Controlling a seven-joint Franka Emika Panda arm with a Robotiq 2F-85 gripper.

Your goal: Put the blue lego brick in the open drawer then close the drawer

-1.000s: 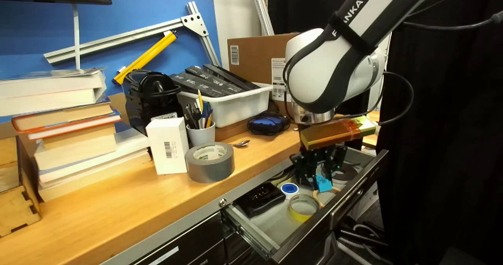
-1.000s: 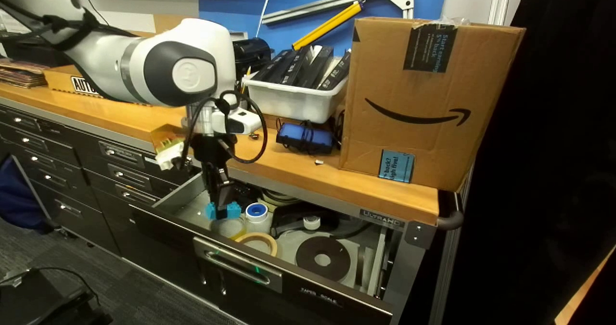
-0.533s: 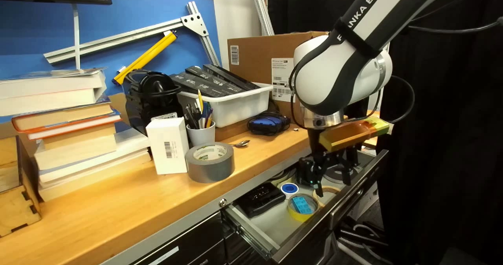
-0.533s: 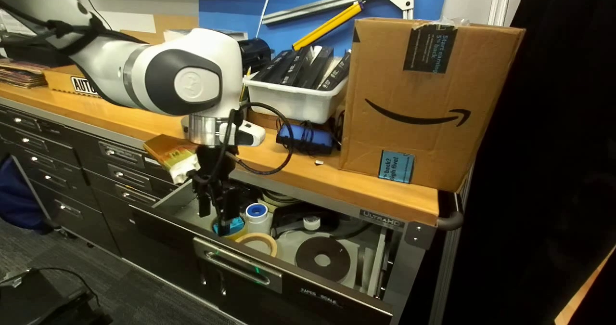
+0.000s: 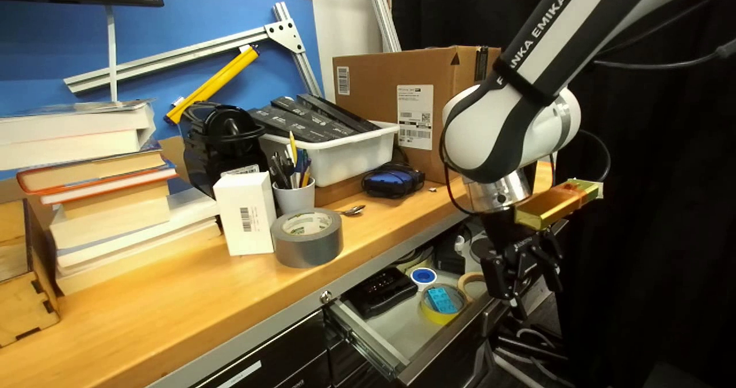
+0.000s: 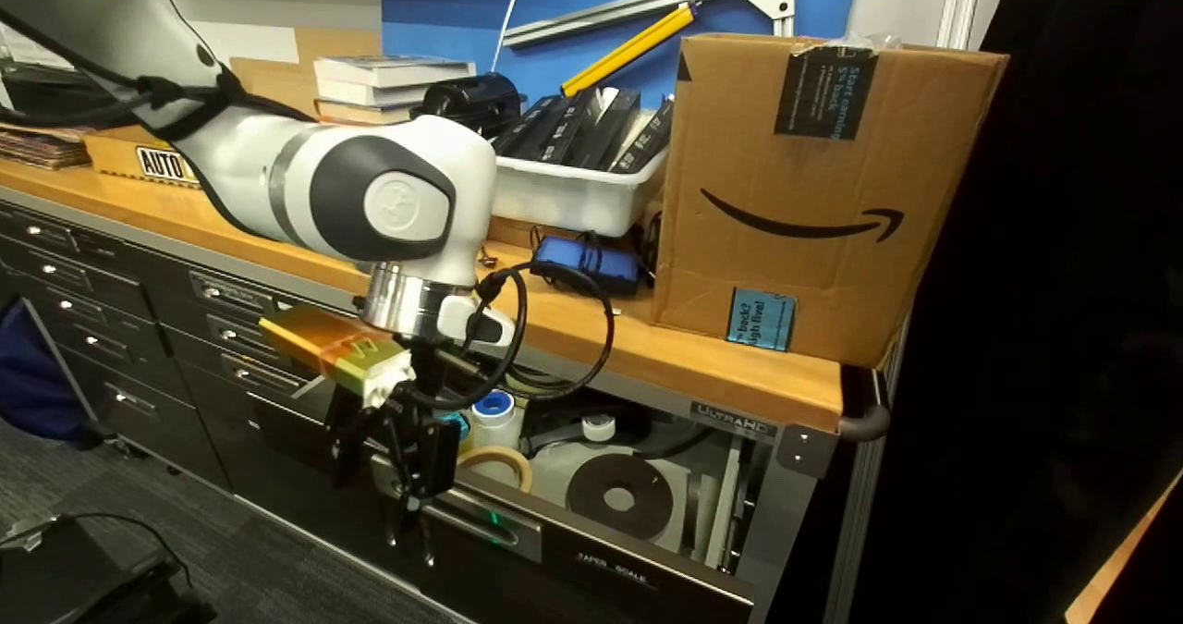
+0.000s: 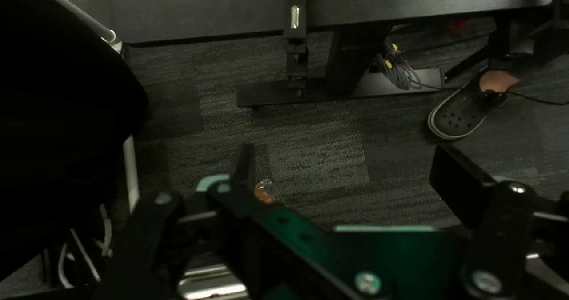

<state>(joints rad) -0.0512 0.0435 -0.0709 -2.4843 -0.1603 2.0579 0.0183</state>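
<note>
The blue lego brick (image 5: pixel 441 300) lies inside a yellow tape ring (image 5: pixel 440 318) in the drawer. In an exterior view only a bit of the blue brick (image 6: pixel 453 423) shows past the arm. The drawer (image 5: pixel 397 331) is pulled out from under the bench top; its front panel (image 6: pixel 568 543) bears a metal handle (image 6: pixel 518 533). My gripper (image 5: pixel 536 295) hangs outside, by the drawer's front, and in an exterior view the gripper (image 6: pixel 393 481) overlaps the handle. I cannot tell whether they touch. In the wrist view the gripper (image 7: pixel 349 171) stands open, with only carpet seen between its fingers.
In the drawer lie a white roll with a blue centre (image 6: pixel 493 405), a tan tape ring (image 6: pixel 522 465), a dark roll (image 6: pixel 591 495) and a black device (image 5: pixel 382 291). A cardboard box (image 6: pixel 813 273) and grey tape roll (image 5: pixel 307 250) stand on the bench. Someone's shoe (image 7: pixel 458 113) shows below.
The gripper held the brick over the drawer, then let go and opened. The brick now rests in the yellow ring. The arm has moved out past the drawer's front.
</note>
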